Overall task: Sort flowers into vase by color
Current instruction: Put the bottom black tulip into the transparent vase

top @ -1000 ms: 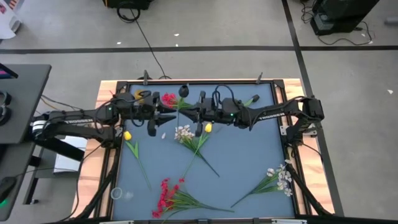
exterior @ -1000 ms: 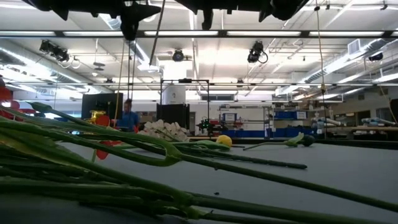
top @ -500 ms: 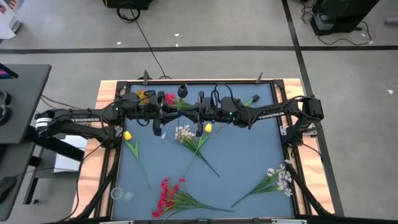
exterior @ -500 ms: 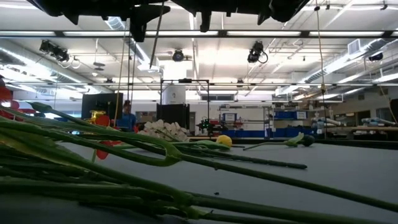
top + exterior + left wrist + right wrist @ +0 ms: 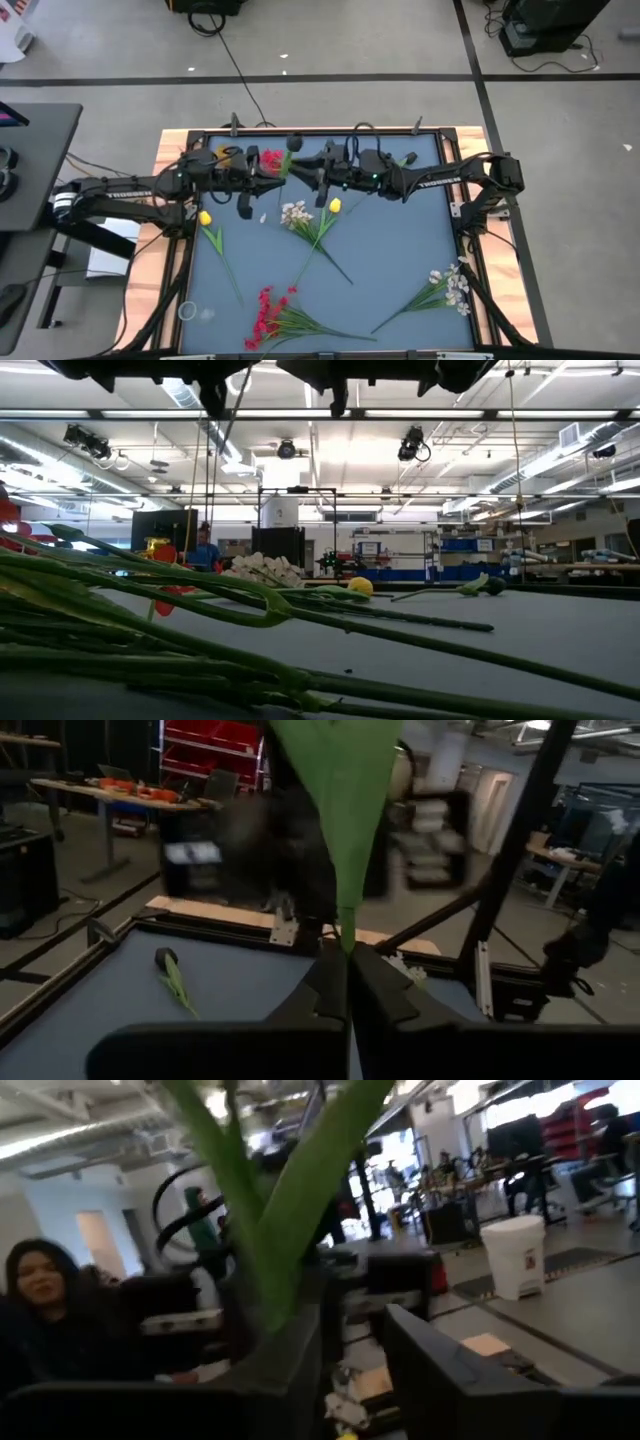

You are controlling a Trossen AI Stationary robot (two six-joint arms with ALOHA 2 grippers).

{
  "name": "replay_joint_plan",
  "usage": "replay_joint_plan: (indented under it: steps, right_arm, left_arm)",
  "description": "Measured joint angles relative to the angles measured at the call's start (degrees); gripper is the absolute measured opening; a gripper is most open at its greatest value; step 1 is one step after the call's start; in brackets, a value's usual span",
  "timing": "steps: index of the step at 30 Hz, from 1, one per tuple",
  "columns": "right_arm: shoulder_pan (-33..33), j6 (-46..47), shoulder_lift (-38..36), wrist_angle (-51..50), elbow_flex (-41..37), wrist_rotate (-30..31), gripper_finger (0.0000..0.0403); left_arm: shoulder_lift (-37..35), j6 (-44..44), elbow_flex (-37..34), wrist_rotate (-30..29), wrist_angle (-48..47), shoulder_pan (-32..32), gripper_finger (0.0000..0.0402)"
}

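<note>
Above the far half of the table [image 5: 400, 270], the left gripper [image 5: 272, 173] has its jaws clamped on the stem of a black flower [image 5: 271, 159], while the right gripper [image 5: 305, 170], just beside it, has its jaws apart around the same stem's leaf. On the mat lie two yellow buds [image 5: 204, 217] [image 5: 335, 205], two white sprigs [image 5: 294, 212] [image 5: 452, 284] and two red bunches [image 5: 264, 315]. One green sprig [image 5: 404, 159] lies near the far edge.

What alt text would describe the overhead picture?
Two dark robot arms meet over a blue table, passing a black flower between their grippers. Yellow, white and red flowers lie scattered on the table.
</note>
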Motion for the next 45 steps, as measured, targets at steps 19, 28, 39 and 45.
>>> replay_joint_plan:
  steps: [19, 28, 39, 45]
  right_arm:
    - [0.9, 8.56, -14.54, -28.57, -0.02, 0.42, 0.0171]
    - [2.34, 16.53, -14.67, -31.52, -0.04, -3.17, 0.0171]
    - [11.75, 24.74, -9.43, -26.7, -0.04, 13.41, 0.0171]
    - [15.87, 28.99, -5.56, -20.7, -0.04, 22.52, 0.0171]
  left_arm:
    - [-14.24, 2.71, -11.04, -22.91, -1.01, -13.63, 0.0001]
    - [-17.83, -1.98, -14.43, -14.55, 1.44, -24.42, 0.0]
    - [-19.06, 1.24, -14.38, -6.29, 3.94, -32.24, 0.0]
    - [-21.93, 1.24, -14.33, 0.02, 5.04, -36.99, 0.0]
